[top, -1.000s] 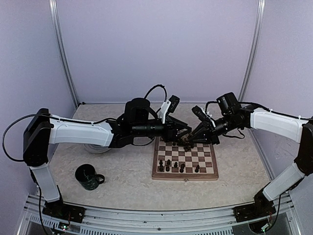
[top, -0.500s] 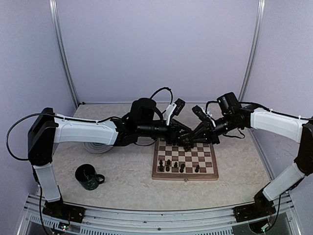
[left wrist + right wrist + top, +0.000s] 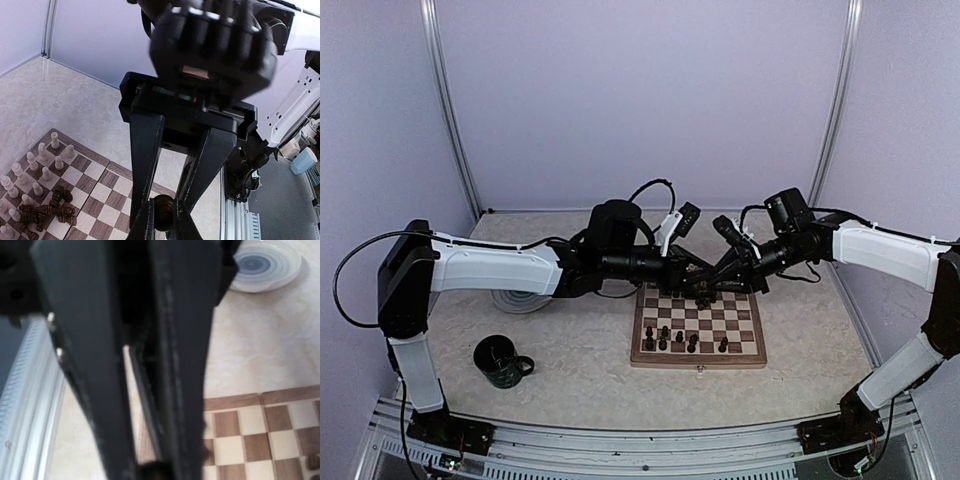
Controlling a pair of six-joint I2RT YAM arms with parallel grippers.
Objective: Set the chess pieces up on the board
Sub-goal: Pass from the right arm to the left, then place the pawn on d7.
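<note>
Left tool pinches one dark piece at far edge of the board, which sits on the table front-centre. Right tool meets it there, blurred, can't tell if spread. Cream pieces in rows, dark heap beside them.

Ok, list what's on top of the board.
Dark pieces stand near the front of the board; cream pieces stand in rows beside toppled dark ones. The arms hide the far squares.
</note>
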